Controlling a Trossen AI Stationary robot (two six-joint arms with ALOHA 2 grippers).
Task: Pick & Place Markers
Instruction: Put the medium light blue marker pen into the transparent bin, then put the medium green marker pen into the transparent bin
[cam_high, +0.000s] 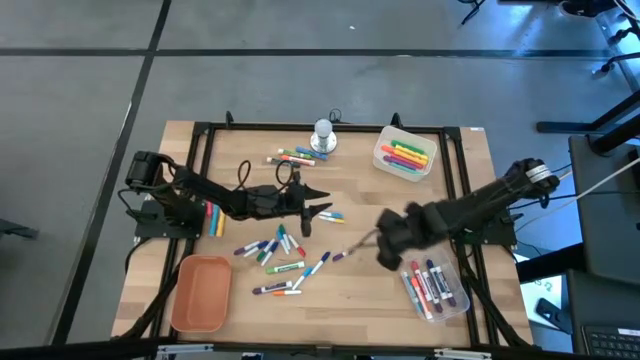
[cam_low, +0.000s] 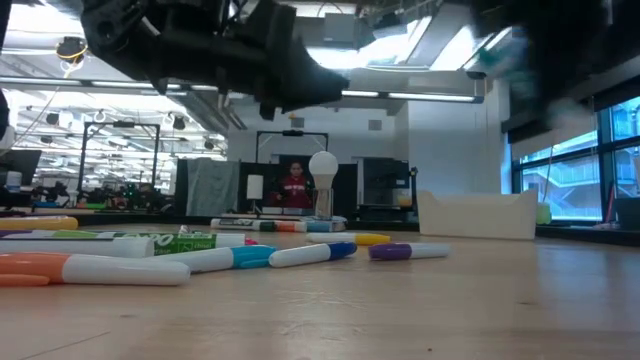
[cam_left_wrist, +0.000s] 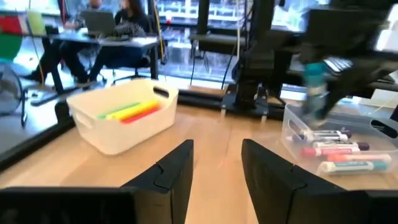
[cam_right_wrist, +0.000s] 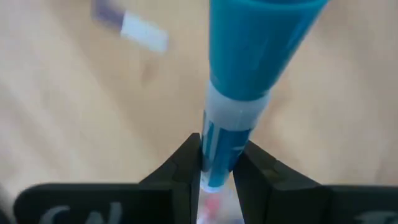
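Several markers (cam_high: 285, 255) lie flat and scattered on the wooden table's middle, and a few more lie near the far edge (cam_high: 290, 158). My right gripper (cam_high: 388, 245) is right of the pile, blurred, lifted off the table and shut on a blue-capped marker (cam_right_wrist: 249, 68). My left gripper (cam_high: 312, 207) hangs open over the pile's far side, touching nothing; its dark fingers (cam_left_wrist: 177, 171) frame bare wood. In the left wrist view the held marker (cam_left_wrist: 315, 87) shows over the clear bin (cam_left_wrist: 373, 127). My right gripper pinches the white-and-teal barrel (cam_right_wrist: 217, 158) of the marker between its two fingers, just behind the blue cap (cam_right_wrist: 261, 37). The marker runs along the fingers with the cap end pointing up, back toward the wrist. It is lifted clear of the table.
A white bin (cam_high: 383, 150) with yellow, green and pink markers stands at the far right. The clear bin (cam_high: 462, 300) with several markers sits near right. An orange tray (cam_high: 200, 292) lies near left. A silver-white round knob (cam_high: 322, 135) stands at the far middle. Spare markers (cam_high: 213, 218) lie beside the left arm.
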